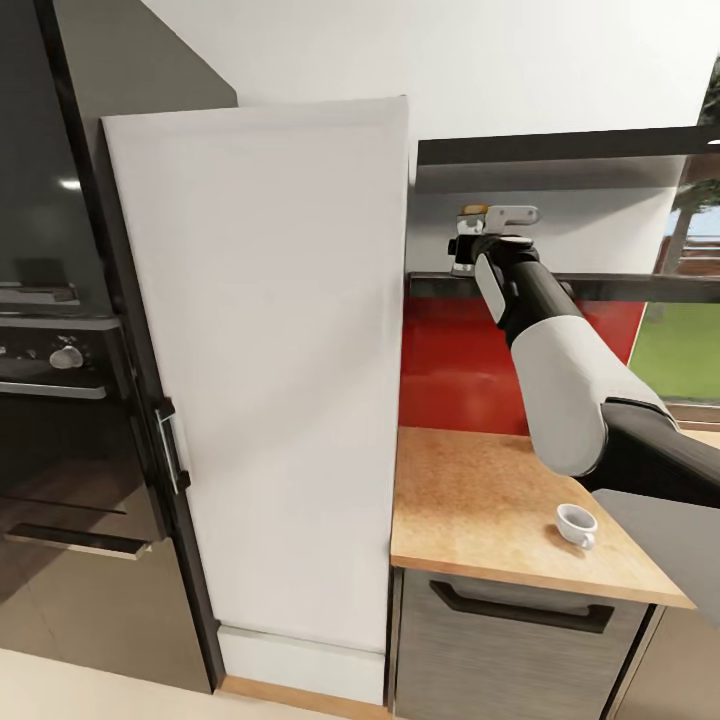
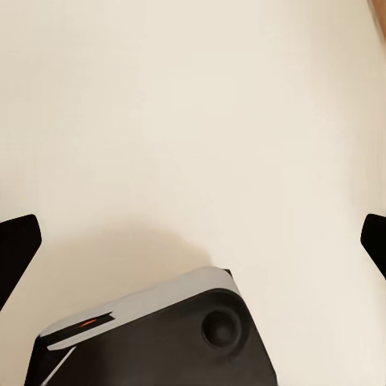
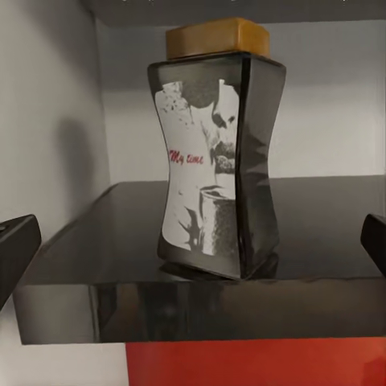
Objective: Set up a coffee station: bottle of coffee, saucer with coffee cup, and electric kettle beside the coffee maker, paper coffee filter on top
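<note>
The bottle of coffee (image 3: 221, 161), a dark waisted jar with a yellow-orange lid and a white-and-red label, stands upright on the black kitchen shelf (image 3: 322, 233). My right gripper (image 3: 193, 245) is open, its dark fingertips (image 3: 16, 249) wide apart and short of the jar, touching nothing. In the head view my right arm reaches up to that shelf (image 1: 610, 285), and the right gripper (image 1: 478, 240) is right by the jar's lid (image 1: 472, 211). A tiny white coffee cup (image 1: 577, 524) sits on the wood-grain kitchen countertop (image 1: 470, 500). My left gripper (image 2: 193, 241) hangs open over a beige floor.
A tall white cabinet panel (image 1: 260, 380) stands directly left of the counter and shelf. Left of it is a black oven column (image 1: 60, 400). A second black shelf (image 1: 560, 145) runs above the first. A red backsplash (image 1: 450, 370) lines the wall. The robot's dark base (image 2: 161, 338) lies under the left gripper.
</note>
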